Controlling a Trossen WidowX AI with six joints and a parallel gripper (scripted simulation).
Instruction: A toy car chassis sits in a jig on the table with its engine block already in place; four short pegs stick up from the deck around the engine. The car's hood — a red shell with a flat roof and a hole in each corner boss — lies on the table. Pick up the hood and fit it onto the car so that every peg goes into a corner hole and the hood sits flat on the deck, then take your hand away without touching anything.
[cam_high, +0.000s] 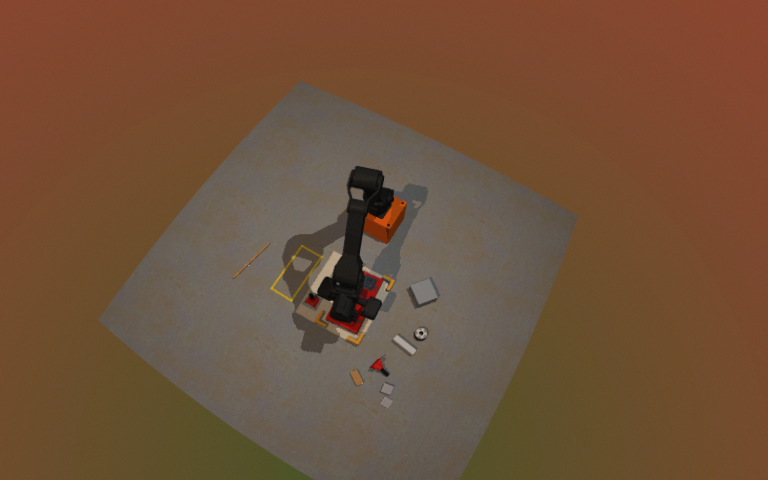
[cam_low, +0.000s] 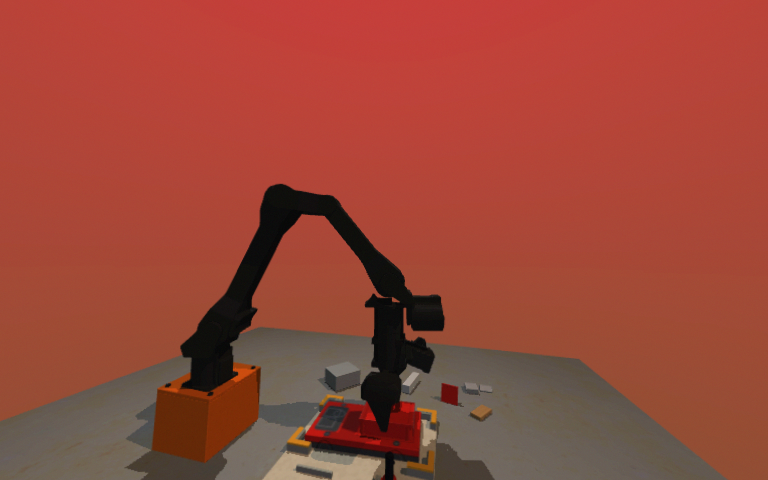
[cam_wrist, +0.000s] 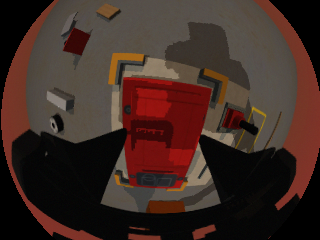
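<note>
The red hood (cam_low: 404, 421) (cam_wrist: 150, 105) sits on the deck of the red car chassis (cam_high: 373, 287) (cam_low: 346, 435). It looks level and low on the deck in the exterior view. The pegs and corner holes cannot be made out clearly, and the engine block is covered. My gripper (cam_low: 389, 420) (cam_wrist: 164, 135) is open, with one finger on each side of the hood. The fingertips are still low beside it; whether they touch its sides I cannot tell. The chassis lies between the orange corners of the jig (cam_high: 389, 282) (cam_low: 297, 438) (cam_wrist: 127, 57).
A red piece with a black post (cam_high: 312, 300) (cam_wrist: 232, 119) stands on the board beside the car. A grey block (cam_high: 423, 292) (cam_low: 341, 376), a white bar (cam_high: 404, 344) (cam_wrist: 60, 99) and a tan block (cam_high: 356, 377) (cam_low: 481, 412) lie around. A yellow outline (cam_high: 282, 294) marks the table.
</note>
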